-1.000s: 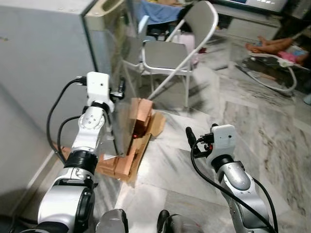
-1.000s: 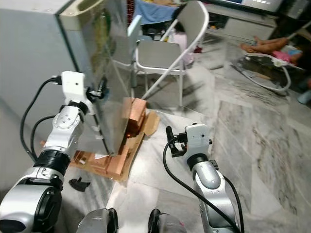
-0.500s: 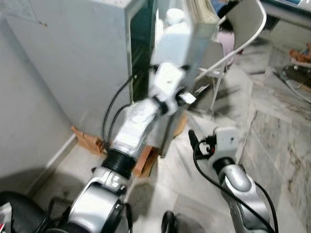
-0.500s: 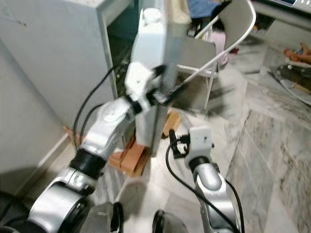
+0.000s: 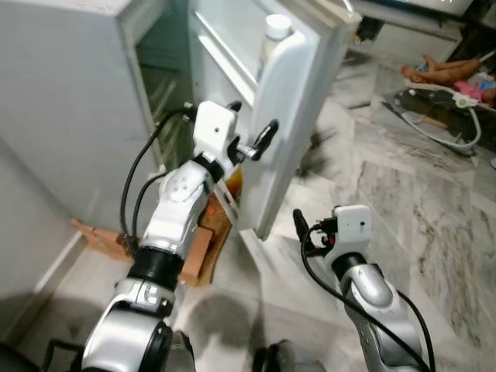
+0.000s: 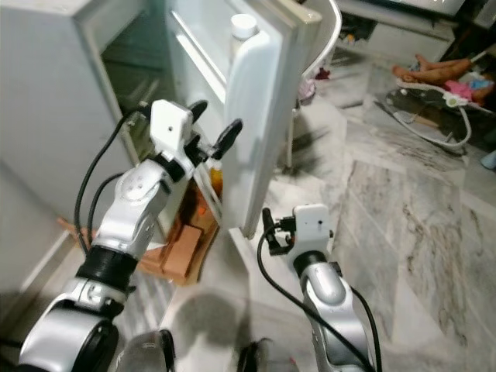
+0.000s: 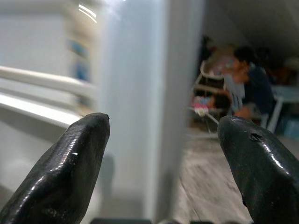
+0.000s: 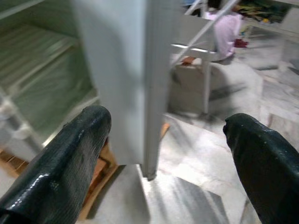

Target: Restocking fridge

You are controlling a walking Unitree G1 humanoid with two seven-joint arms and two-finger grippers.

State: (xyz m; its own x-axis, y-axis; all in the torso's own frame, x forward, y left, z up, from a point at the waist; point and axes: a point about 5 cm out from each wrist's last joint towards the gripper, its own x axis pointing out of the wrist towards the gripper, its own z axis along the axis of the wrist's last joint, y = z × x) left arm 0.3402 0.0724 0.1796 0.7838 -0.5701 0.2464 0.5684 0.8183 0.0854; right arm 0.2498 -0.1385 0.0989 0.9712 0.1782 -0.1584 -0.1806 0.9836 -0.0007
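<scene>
The grey fridge point(image 5: 70, 101) stands at the left with its door point(image 5: 287, 132) swung wide, so the wire shelves point(image 8: 42, 60) inside show. A white-capped bottle point(image 5: 277, 27) sits in the top rack of the door. My left gripper point(image 5: 252, 124) is raised at the door's inner face near its free edge, fingers point(image 7: 70, 158) open, with the door edge between them but untouched. My right gripper point(image 5: 302, 229) hangs low by the door's bottom corner, open and holding nothing; its wrist view looks at the door's lower edge point(image 8: 149, 140).
Wooden blocks point(image 5: 198, 248) prop the fridge's base. A folding chair point(image 6: 329, 31) stands behind the door. A person point(image 5: 446, 70) lies on the floor at the far right beside a bouncer seat point(image 5: 434, 108). Marble floor point(image 5: 403, 194) stretches to the right.
The fridge door has swung from nearly closed to wide open, with my left gripper following its edge. The head camera has shifted. My right arm stays low.
</scene>
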